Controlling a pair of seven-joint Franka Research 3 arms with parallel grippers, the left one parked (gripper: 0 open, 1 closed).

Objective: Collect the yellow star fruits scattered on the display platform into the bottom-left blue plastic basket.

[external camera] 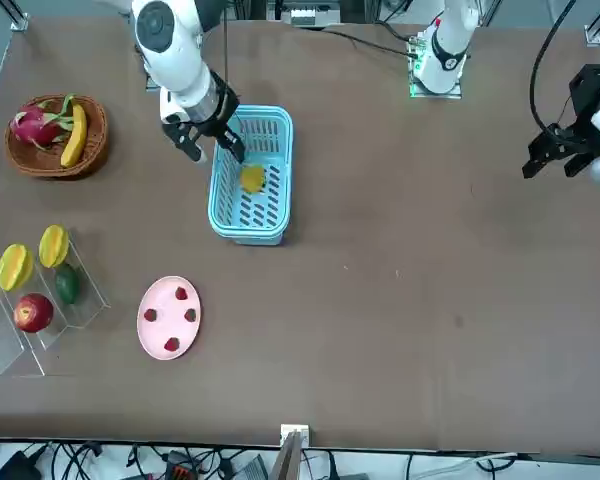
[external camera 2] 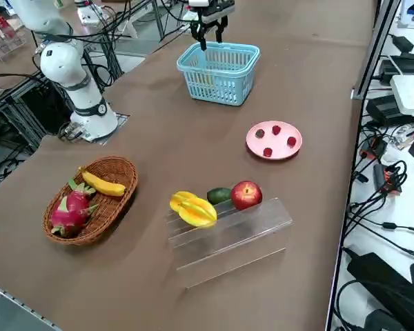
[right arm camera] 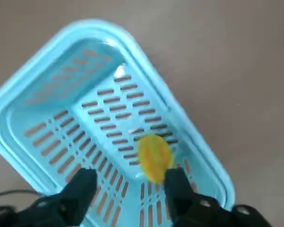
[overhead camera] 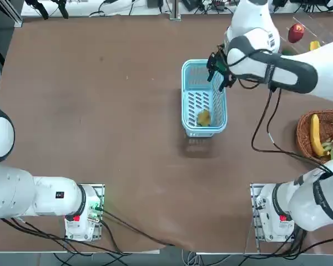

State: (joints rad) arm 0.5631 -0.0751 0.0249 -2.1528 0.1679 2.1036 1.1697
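worktop (external camera: 380, 330): bearing everything, basket well apart from rack
blue plastic basket (external camera 2: 214, 89): upright, one star fruit inside; could get nudged or tipped if pincer dips and swings sideways against rim
clear rack (external camera 2: 221, 234): two star fruits on top, next to red apple (external camera: 33, 313) and dark green fruit (external camera: 67, 284); could slide if pressed from above, see-through edges easy to misjudge
pincer (right arm camera: 132, 189): spread wide, gripping nothing, over basket's rim side
star fruits: first (right arm camera: 155, 158) on basket floor, near one end; second (external camera: 15, 267) and third (external camera: 54, 246) side by side on rack, could roll off if bumped during pickup, ridges likely to slip under off-centre squeeze
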